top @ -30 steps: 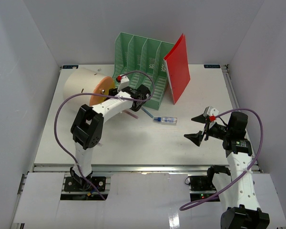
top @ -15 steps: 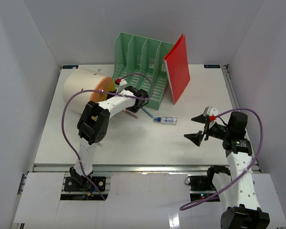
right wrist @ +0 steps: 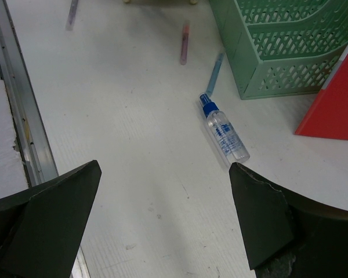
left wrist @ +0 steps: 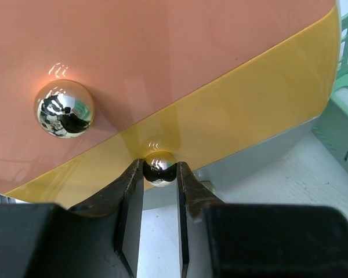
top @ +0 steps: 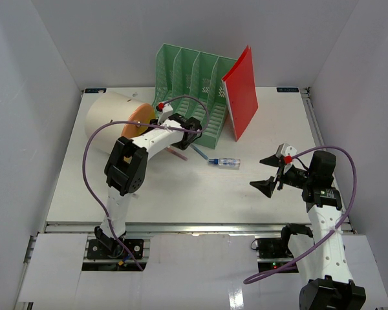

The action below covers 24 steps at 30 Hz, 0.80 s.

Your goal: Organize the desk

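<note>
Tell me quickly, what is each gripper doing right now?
Left gripper: closed on the small shiny round metal knob.
Right gripper: open, empty.

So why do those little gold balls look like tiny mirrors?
Left wrist view: the bigger knob is shiny metal, so it mirrors bright lamps and dark shapes; the smaller knob, pinched by the left gripper, shows a white glint. Top view: even light, only soft shadows on the desk.

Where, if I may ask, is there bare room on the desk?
On the desk, free: near middle between left arm and right claw; far right corner beyond red folder. Crowded: before the green file rack, among pens and spray bottle.
</note>
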{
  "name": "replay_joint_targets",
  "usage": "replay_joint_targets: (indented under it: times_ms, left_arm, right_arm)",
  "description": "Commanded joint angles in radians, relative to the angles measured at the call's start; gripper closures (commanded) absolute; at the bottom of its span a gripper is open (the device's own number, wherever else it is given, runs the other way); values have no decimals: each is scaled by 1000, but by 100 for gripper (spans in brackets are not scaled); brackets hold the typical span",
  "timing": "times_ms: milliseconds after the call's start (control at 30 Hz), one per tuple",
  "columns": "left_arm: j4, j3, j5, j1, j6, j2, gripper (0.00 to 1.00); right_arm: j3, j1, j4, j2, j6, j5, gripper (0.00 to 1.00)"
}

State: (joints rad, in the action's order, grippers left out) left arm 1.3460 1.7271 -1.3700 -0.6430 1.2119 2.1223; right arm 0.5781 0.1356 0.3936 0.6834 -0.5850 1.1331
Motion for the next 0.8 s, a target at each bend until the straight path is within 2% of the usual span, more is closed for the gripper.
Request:
replay_joint_targets:
  times_ms: [0,167,400,633,700,733,767]
  left_arm:
    - [59,-11,-12,4,25,-59,80]
    - [59,-10,16,-37,36,-81,82]
    - [59,21,95,-153,62,-111,84]
    - [59,-68,143,-190,125,-173,82]
    - [59,-81,147,-190,127,-177,77]
    - [59,-81,148,-190,127,-178,68]
    - [59,-79,149,-190,127,-179,52]
  right_arm:
    - [9,4,-18,-2,-1,16,2]
    - [9,4,-18,-1,-1,15,2]
    - [10,4,-18,-6,-1,13,2]
    - [10,5,-17,-10,-1,15,2]
    - [11,5,-16,-8,0,18,2]
    - [11,6,-16,-9,1,17,2]
    - [11,6,-16,-10,1,17,2]
